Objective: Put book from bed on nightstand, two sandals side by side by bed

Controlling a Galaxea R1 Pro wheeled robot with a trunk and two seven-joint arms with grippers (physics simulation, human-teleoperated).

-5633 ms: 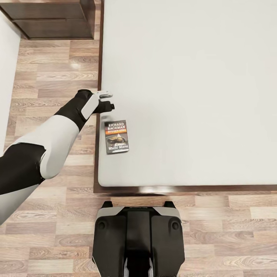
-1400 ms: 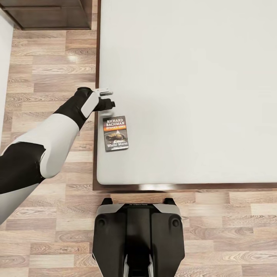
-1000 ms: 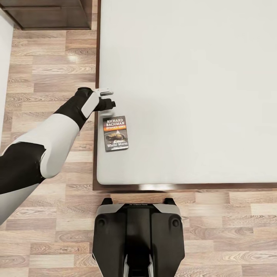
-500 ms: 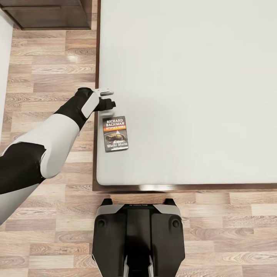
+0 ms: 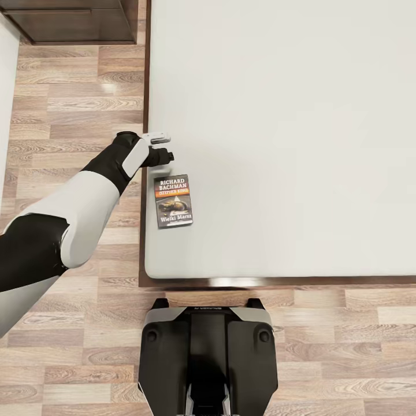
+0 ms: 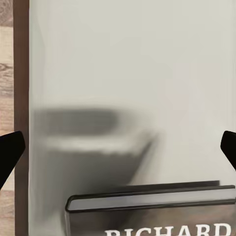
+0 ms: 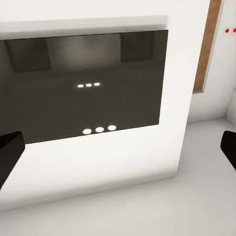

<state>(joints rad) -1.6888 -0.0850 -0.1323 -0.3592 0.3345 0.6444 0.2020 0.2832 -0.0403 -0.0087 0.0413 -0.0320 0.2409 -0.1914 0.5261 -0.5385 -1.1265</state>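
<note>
hovering open, left end effector [image 5: 163, 147] above book [image 5: 174, 200] on bed [image 5: 277, 133].

Bedroom: bed [image 5: 277, 115], nightstand [image 5: 69, 23]

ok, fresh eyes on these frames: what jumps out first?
The big light grey bed takes up most of the head view, with the small dark book lying flat near its left edge and foot corner. The left gripper hovers just beyond the book's top edge, jaws spread wide, not touching it. The dark nightstand sits at the top left corner on the wood floor.
</note>
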